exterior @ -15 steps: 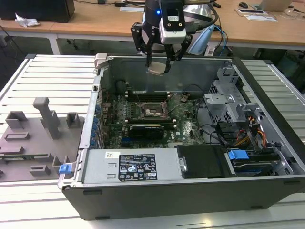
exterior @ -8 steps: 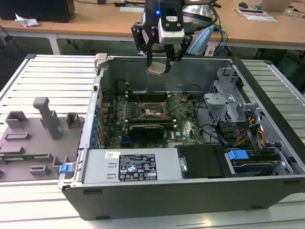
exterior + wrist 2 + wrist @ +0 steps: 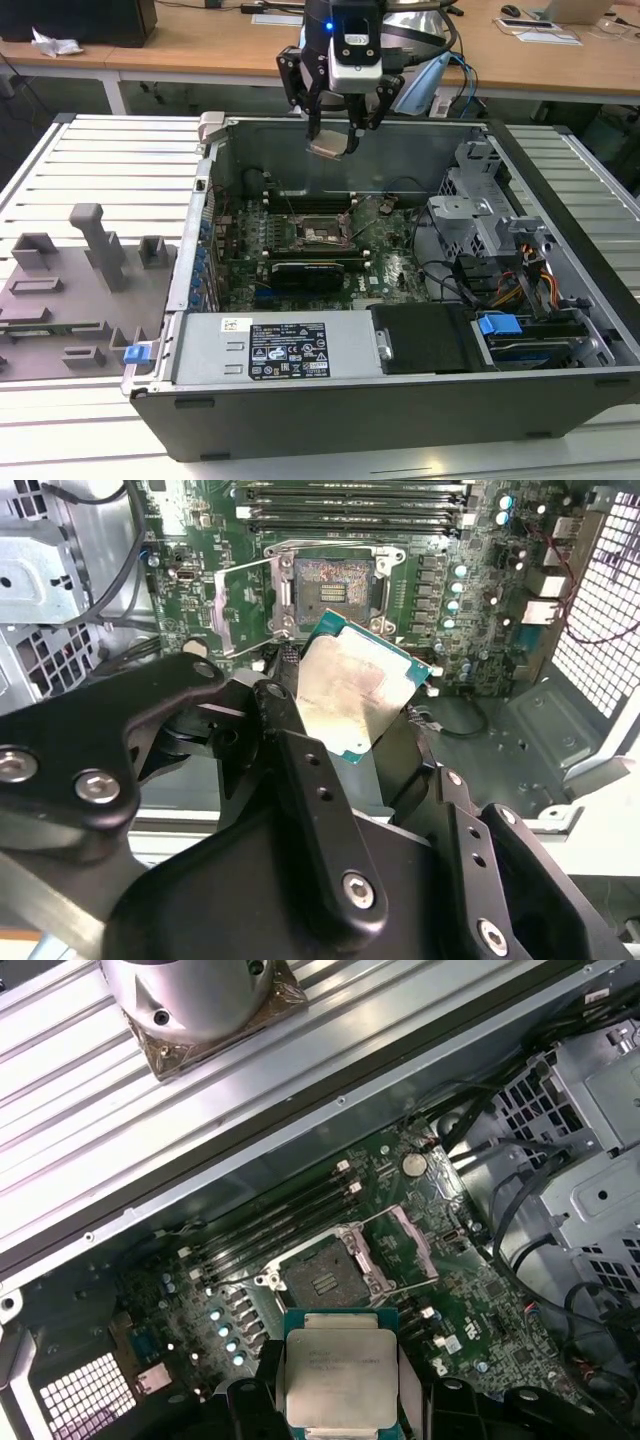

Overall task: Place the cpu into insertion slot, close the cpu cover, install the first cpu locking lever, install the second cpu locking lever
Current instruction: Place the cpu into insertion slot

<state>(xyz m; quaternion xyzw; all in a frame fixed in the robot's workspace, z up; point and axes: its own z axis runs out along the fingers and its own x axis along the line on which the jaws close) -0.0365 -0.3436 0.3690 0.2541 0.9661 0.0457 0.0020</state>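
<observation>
Gripper (image 3: 336,128), black, two-fingered, poised above the far wall of an open computer case (image 3: 400,400): clamped on the cpu (image 3: 330,147), which hangs tilted between the fingertips, high over the motherboard (image 3: 385,265) and well clear of the insertion slot (image 3: 322,232). Exterior view lists items the wrist cameras lack: black graphics card (image 3: 310,272) just nearer than the slot, labelled power supply (image 3: 285,350) along the near wall, drive cage (image 3: 480,210) at the exterior view's right, grey fixture tray (image 3: 70,290) on the slatted table (image 3: 120,150) at the exterior view's left. Second wrist view: cpu (image 3: 350,695), pale metal top with green edge, pinched at two opposite edges by the fingers (image 3: 290,750); insertion slot (image 3: 335,583) uncovered, with nothing seated in it; cpu cover (image 3: 240,610) swung up at one side of the slot; memory slots (image 3: 350,505) on the slot's far side. First wrist view: cpu (image 3: 340,1370) seen square-on, flat between the fingers (image 3: 250,1400); insertion slot (image 3: 322,1280) beyond it, apart from the chip; cpu cover (image 3: 405,1250) standing raised beside the slot; coin cell (image 3: 413,1164) farther along the board; rear vent grille (image 3: 85,1390); silver cylindrical base (image 3: 190,1000) on the slatted table outside the case.
</observation>
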